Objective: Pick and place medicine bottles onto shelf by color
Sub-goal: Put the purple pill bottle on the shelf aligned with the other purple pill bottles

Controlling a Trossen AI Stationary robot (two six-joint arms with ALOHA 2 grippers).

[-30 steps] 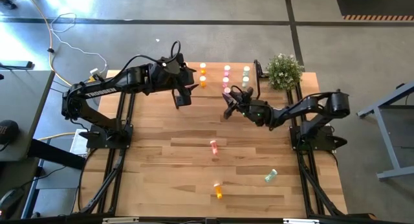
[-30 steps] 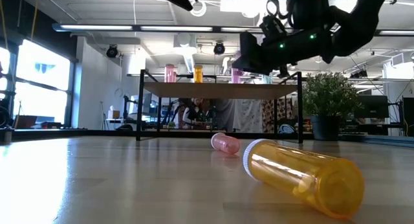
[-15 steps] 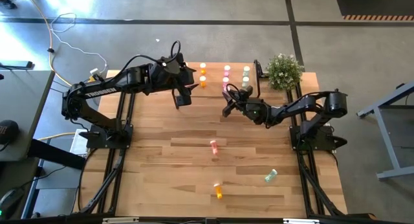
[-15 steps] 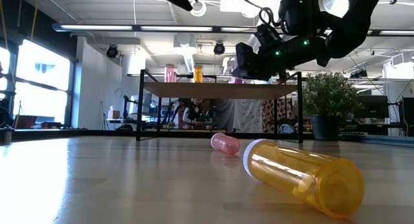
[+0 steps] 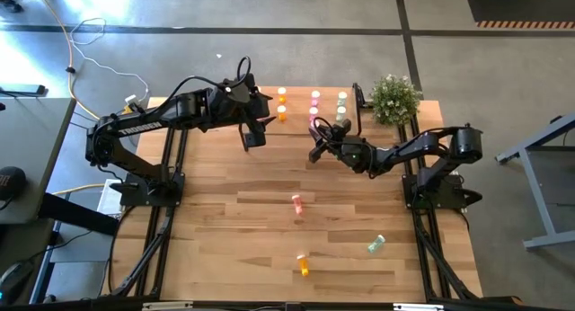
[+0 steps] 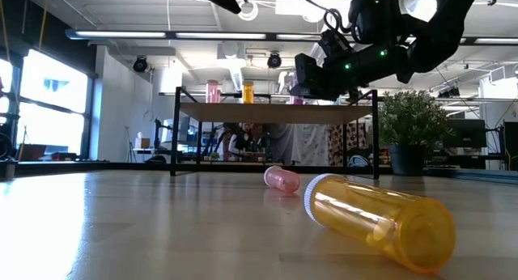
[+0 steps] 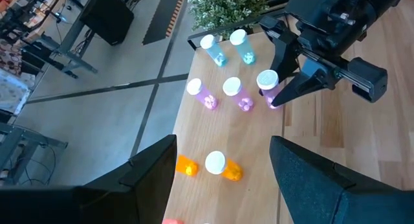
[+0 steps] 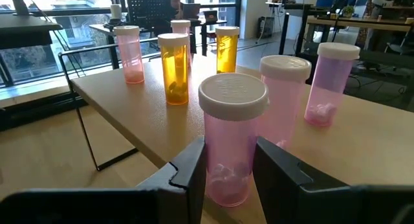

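The shelf (image 5: 298,104) stands at the table's far edge with pink, orange and teal medicine bottles upright on its board (image 8: 129,107). My right gripper (image 5: 316,138) is at the shelf's near edge, shut on a pink medicine bottle (image 8: 229,140). My left gripper (image 5: 254,136) hangs open above the table, over the shelf's left end, with nothing between its fingers (image 7: 155,179). Three bottles lie on their sides on the table: a pink one (image 5: 296,203), an orange one (image 5: 303,264) and a teal one (image 5: 375,244). My right gripper pinches the lower half of the pink bottle's wall (image 8: 226,179) between its two fingers, one on each side. The fingers come in nearly level from the table's near right. The bottle is upright, cap up, over the shelf's near edge; whether its base touches the board I cannot tell.
A potted plant (image 5: 393,97) stands at the shelf's right end. Right behind the held bottle stand two more pink bottles (image 8: 284,101) and two orange ones (image 8: 173,65). Open wood lies between the shelf and the fallen bottles.
My right gripper has tipped slightly and edged toward the shelf with the pink bottle, which stays upright; over the last half second it has kept still.
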